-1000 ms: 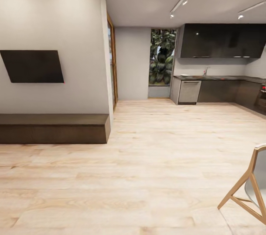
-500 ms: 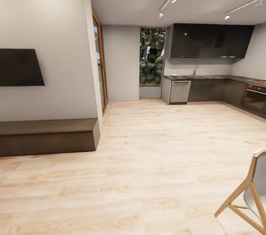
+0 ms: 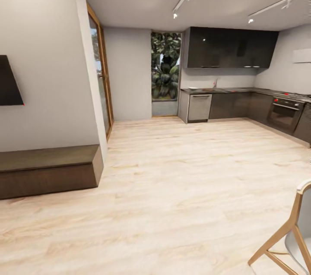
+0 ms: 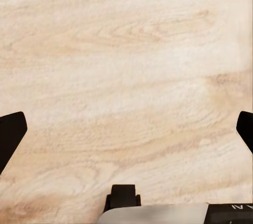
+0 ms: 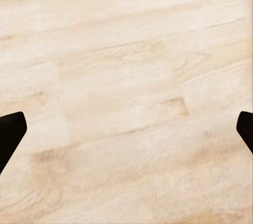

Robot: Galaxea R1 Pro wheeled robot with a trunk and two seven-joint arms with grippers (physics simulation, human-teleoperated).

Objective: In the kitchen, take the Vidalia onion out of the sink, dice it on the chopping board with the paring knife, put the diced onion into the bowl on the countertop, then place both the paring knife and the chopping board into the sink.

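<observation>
Far-right kitchen tabletop with tap, oven, left pincer and right pincer both spread over wood floor, no legible writing.

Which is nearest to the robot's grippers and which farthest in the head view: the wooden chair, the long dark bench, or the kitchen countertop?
Both grippers, left gripper and right gripper, hang open over the floor by the robot.
1. wooden chair, close on the right.
2. dark bench, along the left wall.
3. kitchen countertop, far across the room.
</observation>
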